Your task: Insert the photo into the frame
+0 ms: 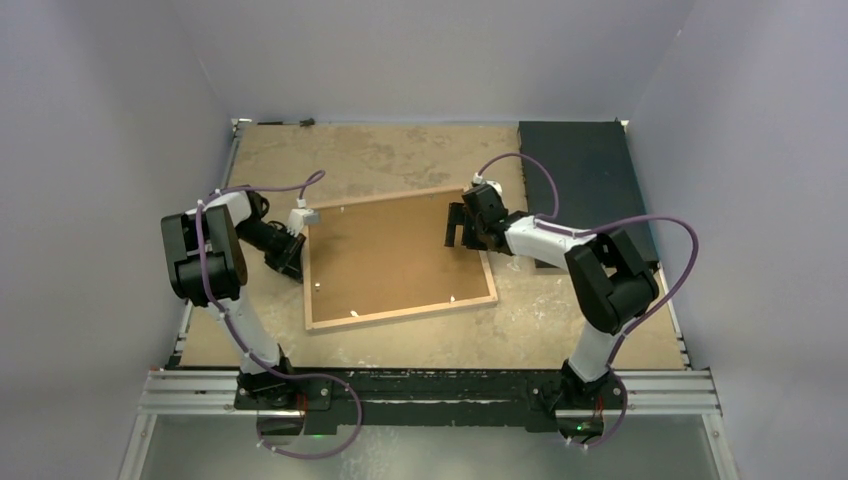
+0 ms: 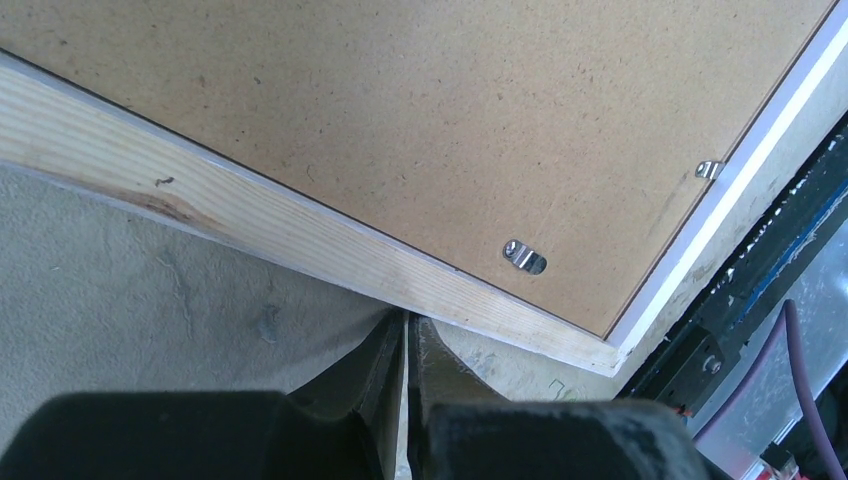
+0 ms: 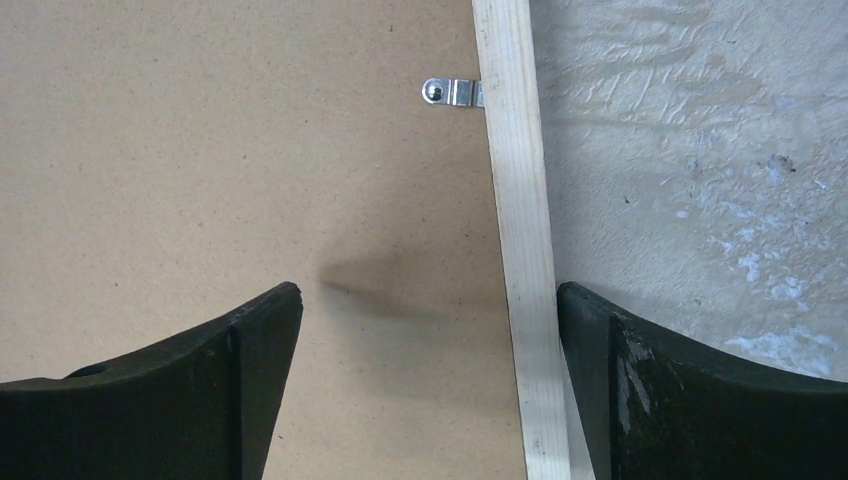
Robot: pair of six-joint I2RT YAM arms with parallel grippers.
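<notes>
The frame (image 1: 400, 313) lies back-up on the table, with its light wood rim showing. A plain brown backing board (image 1: 395, 255) fills it. The photo is hidden. My left gripper (image 1: 297, 260) is shut and empty, its tips against the outer side of the frame's left rim (image 2: 300, 235); it also shows in the left wrist view (image 2: 408, 325). My right gripper (image 1: 460, 228) is open and straddles the frame's right rim (image 3: 520, 200). In the right wrist view (image 3: 430, 292) one finger is over the backing board (image 3: 250, 150) and the other is outside the rim.
A black mat (image 1: 585, 180) lies at the back right of the table, behind my right arm. Small metal clips (image 2: 522, 256) (image 3: 450, 93) sit on the frame's back along the rim. The metal base rail (image 1: 430, 390) runs along the near edge.
</notes>
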